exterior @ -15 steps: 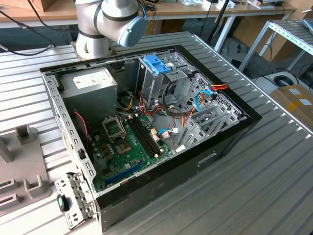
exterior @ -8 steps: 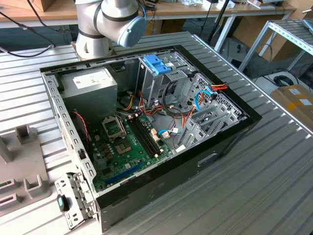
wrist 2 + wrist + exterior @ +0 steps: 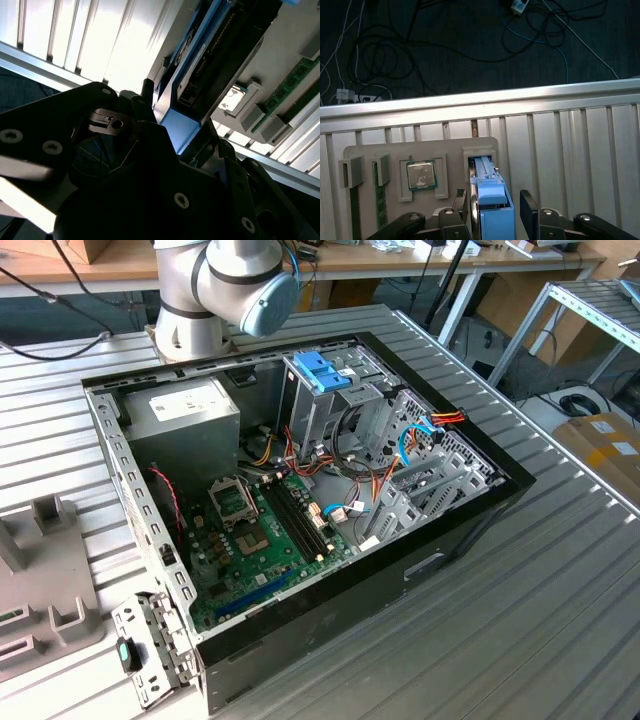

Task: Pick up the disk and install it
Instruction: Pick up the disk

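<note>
Ribbed metal table [image 3: 560, 570] is carrying an open computer case [image 3: 330, 635] in the exterior view, with the arm [image 3: 225, 280] rising behind it. A blue latch [image 3: 322, 370] is sitting atop the drive cage [image 3: 345, 410], loose cables [image 3: 350, 475] are trailing just beside that cage, and a grey holder tray [image 3: 55, 605] is lying at the exterior view's left.

In the second wrist view, the disk [image 3: 182, 125] is standing on edge, its blue frame running away from the dark gripper body, with a processor chip [image 3: 232, 98] resting near it on the tray.

In the first wrist view, the disk is sitting upright in a slot of the tray, beside the chip and well apart from a memory stick [image 3: 381, 200]. The gripper [image 3: 494, 197] is straddling it with fingers [image 3: 527, 200] spread. One finger is lying close against the metal side, while a thin gap is showing between the other and the blue frame. The disk looks not yet clamped.

The uneven spacing is the main worry. A closing finger may be pushing the disk sideways before the other meets it, tilting it in the slot so it binds and drags the tray upward. The plastic frame may also be flexing under the pads, letting the disk slip. Near the cage, those cables could be snagging an edge.
</note>
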Motion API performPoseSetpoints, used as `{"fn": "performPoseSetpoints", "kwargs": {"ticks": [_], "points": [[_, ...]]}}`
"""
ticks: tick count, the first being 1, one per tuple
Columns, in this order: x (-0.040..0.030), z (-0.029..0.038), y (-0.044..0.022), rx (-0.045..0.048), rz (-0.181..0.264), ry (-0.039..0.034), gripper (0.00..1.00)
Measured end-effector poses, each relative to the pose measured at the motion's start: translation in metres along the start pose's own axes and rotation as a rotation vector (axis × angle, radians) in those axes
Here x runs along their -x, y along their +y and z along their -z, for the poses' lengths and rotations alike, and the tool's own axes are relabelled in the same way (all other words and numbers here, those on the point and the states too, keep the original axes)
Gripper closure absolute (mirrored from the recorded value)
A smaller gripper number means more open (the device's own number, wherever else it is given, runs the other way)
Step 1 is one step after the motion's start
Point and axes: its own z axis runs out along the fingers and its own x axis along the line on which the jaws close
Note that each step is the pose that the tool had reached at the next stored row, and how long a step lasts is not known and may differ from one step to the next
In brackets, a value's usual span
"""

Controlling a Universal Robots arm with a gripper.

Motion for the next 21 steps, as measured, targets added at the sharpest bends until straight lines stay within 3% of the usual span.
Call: {"fn": "performPoseSetpoints", "kwargs": {"ticks": [8,12,21], "points": [[0.0,-0.0006,0.0001,0.0001,0.0,0.0,0.46],[0.0,-0.0007,0.0001,0.0,0.0,-0.0001,0.63],[0.0,-0.0009,0.0001,0.0,0.0,0.0,0.63]]}}
